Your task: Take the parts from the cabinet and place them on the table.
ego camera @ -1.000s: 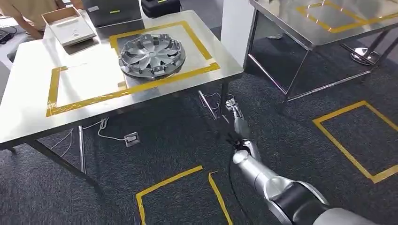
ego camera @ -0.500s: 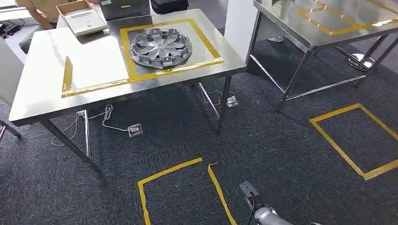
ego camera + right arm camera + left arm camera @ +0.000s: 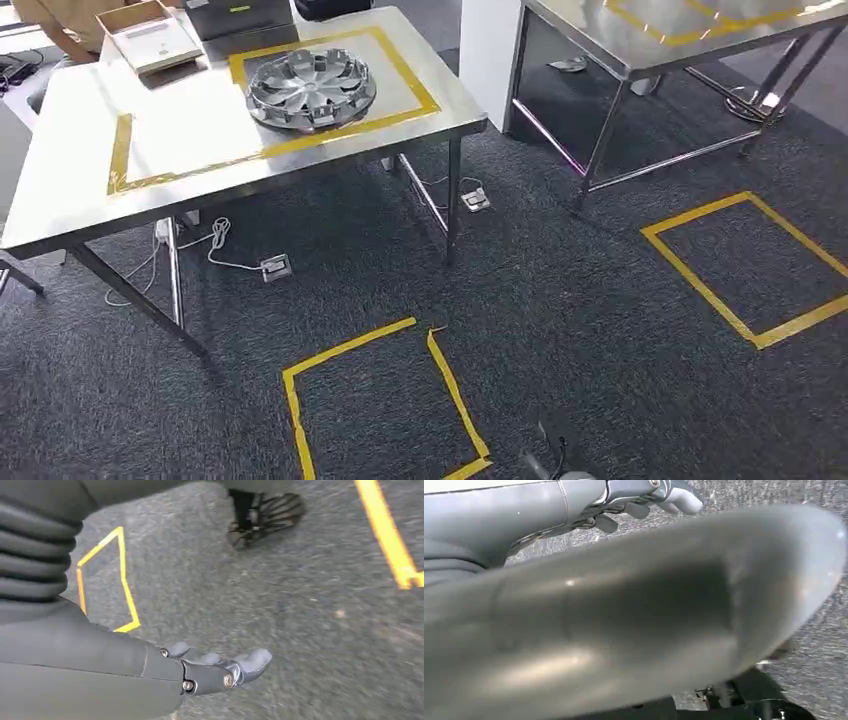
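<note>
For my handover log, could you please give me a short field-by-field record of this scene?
table: steel table, yellow tape outline on top
part: silver wheel cover lying inside the taped outline
box: open box at the table's far corner
left hand: left hand beside a large blurred grey shape; grip unclear
right hand: right hand above carpet, fingers apart, holding nothing
floor: yellow tape squares on dark carpet

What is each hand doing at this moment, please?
Left hand: a large, blurred grey curved object lies against it; whether the hand holds it cannot be told.
Right hand: holds nothing, fingers extended over the dark carpet.
</note>
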Action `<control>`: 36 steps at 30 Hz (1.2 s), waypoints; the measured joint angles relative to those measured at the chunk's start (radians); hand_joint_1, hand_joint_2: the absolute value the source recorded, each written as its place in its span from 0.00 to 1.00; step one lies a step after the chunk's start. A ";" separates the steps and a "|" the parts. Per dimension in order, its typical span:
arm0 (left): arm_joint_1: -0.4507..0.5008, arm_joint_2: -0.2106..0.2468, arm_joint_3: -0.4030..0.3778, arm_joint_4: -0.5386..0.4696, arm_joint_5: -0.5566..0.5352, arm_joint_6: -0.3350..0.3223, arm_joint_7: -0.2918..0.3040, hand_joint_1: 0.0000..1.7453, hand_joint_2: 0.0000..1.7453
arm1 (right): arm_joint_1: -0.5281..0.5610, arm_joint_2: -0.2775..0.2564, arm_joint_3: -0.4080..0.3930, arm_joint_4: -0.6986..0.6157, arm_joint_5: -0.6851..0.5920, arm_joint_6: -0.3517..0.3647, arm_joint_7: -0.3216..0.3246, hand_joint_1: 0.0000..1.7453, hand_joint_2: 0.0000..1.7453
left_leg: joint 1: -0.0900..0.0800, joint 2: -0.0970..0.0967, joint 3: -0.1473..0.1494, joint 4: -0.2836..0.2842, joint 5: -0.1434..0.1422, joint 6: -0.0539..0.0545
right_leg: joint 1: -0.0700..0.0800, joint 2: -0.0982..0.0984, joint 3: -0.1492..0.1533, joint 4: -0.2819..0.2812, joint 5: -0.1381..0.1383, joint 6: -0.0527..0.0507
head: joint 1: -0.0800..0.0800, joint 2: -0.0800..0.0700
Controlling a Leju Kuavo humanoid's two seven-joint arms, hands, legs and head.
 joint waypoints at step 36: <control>0.060 0.007 -0.139 -0.067 0.182 -0.076 -0.011 0.00 1.00 | 0.068 0.033 0.018 -0.035 0.020 -0.040 -0.087 0.00 1.00 | -0.011 0.002 0.082 -0.303 0.247 0.035 | 0.009 0.001 0.091 -0.010 -0.073 0.010 | 0.002 0.000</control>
